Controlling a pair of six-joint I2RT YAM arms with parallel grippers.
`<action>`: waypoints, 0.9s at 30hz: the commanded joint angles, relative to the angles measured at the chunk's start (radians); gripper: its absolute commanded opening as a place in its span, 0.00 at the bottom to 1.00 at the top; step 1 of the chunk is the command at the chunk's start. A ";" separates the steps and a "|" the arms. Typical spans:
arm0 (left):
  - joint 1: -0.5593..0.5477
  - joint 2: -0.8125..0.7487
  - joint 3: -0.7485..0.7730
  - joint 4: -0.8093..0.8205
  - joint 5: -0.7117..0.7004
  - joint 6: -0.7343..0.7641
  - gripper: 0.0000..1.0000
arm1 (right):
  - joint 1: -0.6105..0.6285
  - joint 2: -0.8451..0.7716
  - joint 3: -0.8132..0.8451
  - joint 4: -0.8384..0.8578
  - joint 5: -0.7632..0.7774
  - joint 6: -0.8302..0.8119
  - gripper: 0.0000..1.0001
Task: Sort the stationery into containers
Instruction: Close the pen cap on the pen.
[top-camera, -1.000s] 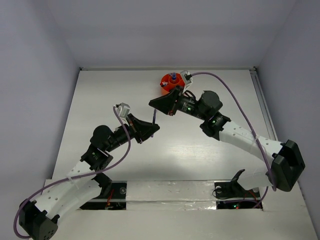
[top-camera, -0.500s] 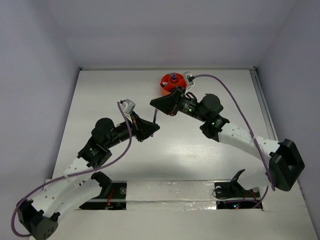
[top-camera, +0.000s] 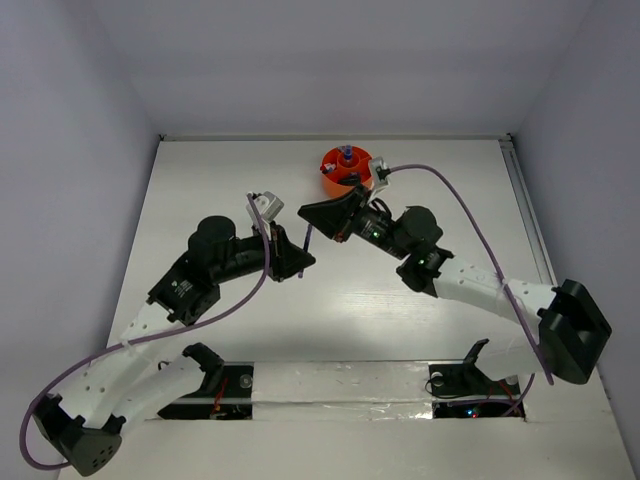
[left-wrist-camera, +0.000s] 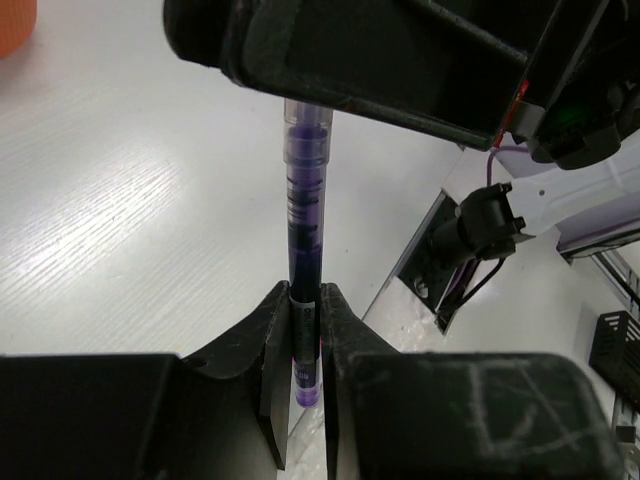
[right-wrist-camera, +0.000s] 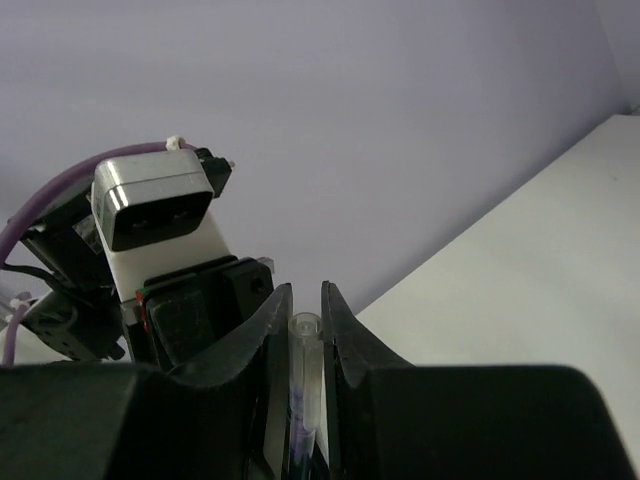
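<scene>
A dark blue pen (top-camera: 308, 238) with a clear end hangs above the table between both grippers. My left gripper (top-camera: 301, 259) is shut on its lower end; in the left wrist view the pen (left-wrist-camera: 303, 220) runs straight up out of the closed jaws (left-wrist-camera: 304, 300) to the right gripper's black body (left-wrist-camera: 380, 60). My right gripper (top-camera: 306, 211) is shut on the clear top end, and that clear tube (right-wrist-camera: 305, 345) sits between its fingers (right-wrist-camera: 306, 300). The round orange container (top-camera: 329, 177) stands behind the right gripper at the table's far middle, with small stationery upright inside.
A blue-capped piece (top-camera: 345, 154) stands up inside the container. The left arm's wrist camera (right-wrist-camera: 158, 212) faces the right gripper at close range. The orange container's edge (left-wrist-camera: 14, 20) shows at the top left of the left wrist view. White table stretches left and right of the arms.
The left gripper has stayed almost in place, its wrist turning while its jaws stay on the pen. The right gripper shifted slightly, still on the pen's top end.
</scene>
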 joint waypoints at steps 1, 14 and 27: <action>0.080 -0.031 0.195 0.345 -0.116 0.043 0.00 | 0.089 0.014 -0.134 -0.272 -0.165 -0.042 0.00; 0.108 0.024 0.120 0.444 0.011 -0.052 0.00 | 0.089 0.076 -0.084 -0.333 -0.186 -0.049 0.00; 0.108 -0.091 -0.034 0.395 0.026 -0.064 0.08 | -0.091 0.090 -0.127 -0.129 -0.264 0.176 0.00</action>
